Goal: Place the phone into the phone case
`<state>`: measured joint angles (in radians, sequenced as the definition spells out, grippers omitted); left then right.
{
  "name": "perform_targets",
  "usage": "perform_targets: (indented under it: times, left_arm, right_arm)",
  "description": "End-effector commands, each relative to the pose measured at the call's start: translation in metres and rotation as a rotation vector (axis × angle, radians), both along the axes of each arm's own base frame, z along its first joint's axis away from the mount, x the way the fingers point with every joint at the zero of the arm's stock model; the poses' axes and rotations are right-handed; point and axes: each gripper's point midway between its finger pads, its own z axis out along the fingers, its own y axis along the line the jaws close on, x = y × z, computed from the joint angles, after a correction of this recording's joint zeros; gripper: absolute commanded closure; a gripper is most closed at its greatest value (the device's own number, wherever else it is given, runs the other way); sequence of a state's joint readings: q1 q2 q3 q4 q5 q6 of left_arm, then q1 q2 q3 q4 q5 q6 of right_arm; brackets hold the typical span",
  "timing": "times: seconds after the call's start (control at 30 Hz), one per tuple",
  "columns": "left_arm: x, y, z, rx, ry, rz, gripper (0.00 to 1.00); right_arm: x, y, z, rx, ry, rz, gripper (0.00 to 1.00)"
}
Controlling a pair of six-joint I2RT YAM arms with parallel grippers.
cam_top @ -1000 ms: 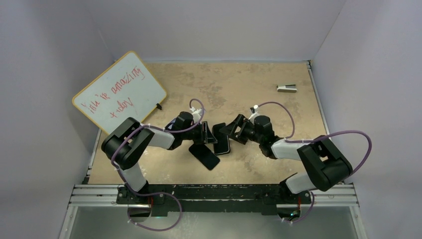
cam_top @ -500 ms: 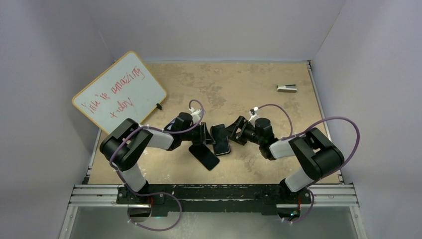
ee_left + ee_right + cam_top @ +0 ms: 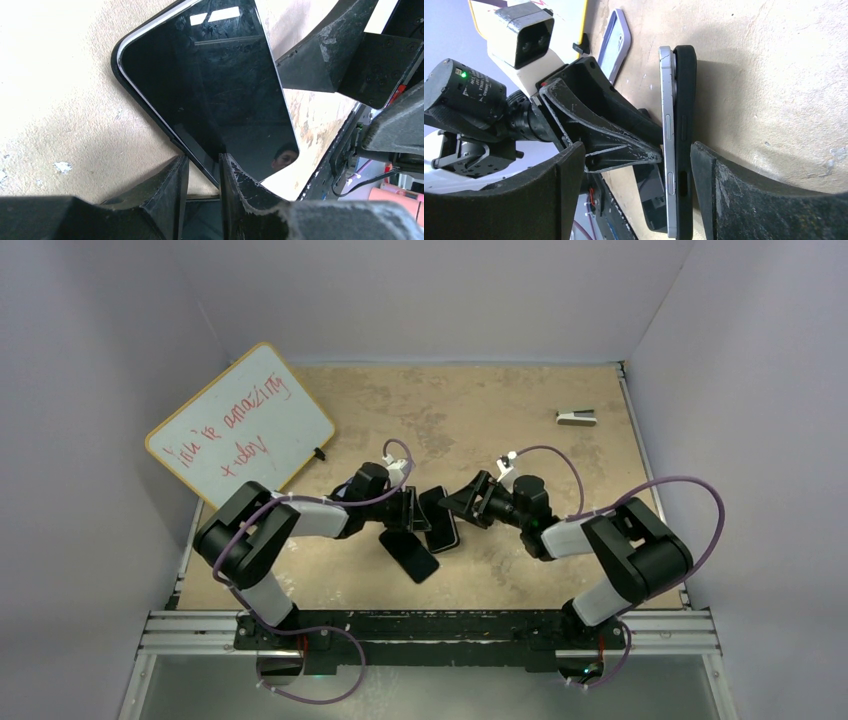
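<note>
Step in hand: seating. The glossy black rectangular phone and the thin black phone case sit flat against each other as one stack at the middle of the tan tabletop, between the two arms. A seam runs the length of the side and the layers are not flush, so I judge it only part-seated.

Grip: the left gripper pinches the stack's edge, one finger on the glass. The right gripper gapes wide astride the stack with no contact visible.

Next: the right jaws need to close across the thickness and press along the seam while the left braces.
</note>
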<state>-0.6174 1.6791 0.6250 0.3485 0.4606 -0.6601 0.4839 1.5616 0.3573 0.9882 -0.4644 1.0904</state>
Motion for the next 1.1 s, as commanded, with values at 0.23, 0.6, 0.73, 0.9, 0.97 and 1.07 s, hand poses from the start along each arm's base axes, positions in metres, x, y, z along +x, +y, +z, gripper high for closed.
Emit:
perform_targets:
  times: [0.23,0.6,0.73,0.9,0.97,1.07]
  left_arm:
    - [0.011,0.005,0.002,0.06,-0.076,-0.003,0.7]
    - [0.011,0.009,0.005,0.07,-0.088,0.012,0.73]
    - [0.011,0.009,0.004,0.072,-0.088,0.009,0.73]
    - [0.011,0.01,0.003,0.079,-0.085,0.009,0.72]
    - [0.01,0.01,0.002,0.08,-0.083,0.009,0.72]
    - [0.009,0.01,0.003,0.075,-0.08,0.01,0.72]
  right_arm:
    - [-0.021,0.021,0.016,0.097,-0.008,0.159,0.24]
    - [-0.021,0.015,-0.001,0.007,0.023,0.141,0.32]
    - [-0.022,0.014,-0.004,0.004,0.031,0.143,0.45]
    - [-0.02,0.014,-0.007,-0.011,0.031,0.137,0.69]
    - [-0.019,0.012,-0.008,-0.022,0.031,0.128,0.81]
    - [-0.018,0.008,-0.011,-0.053,0.026,0.105,0.96]
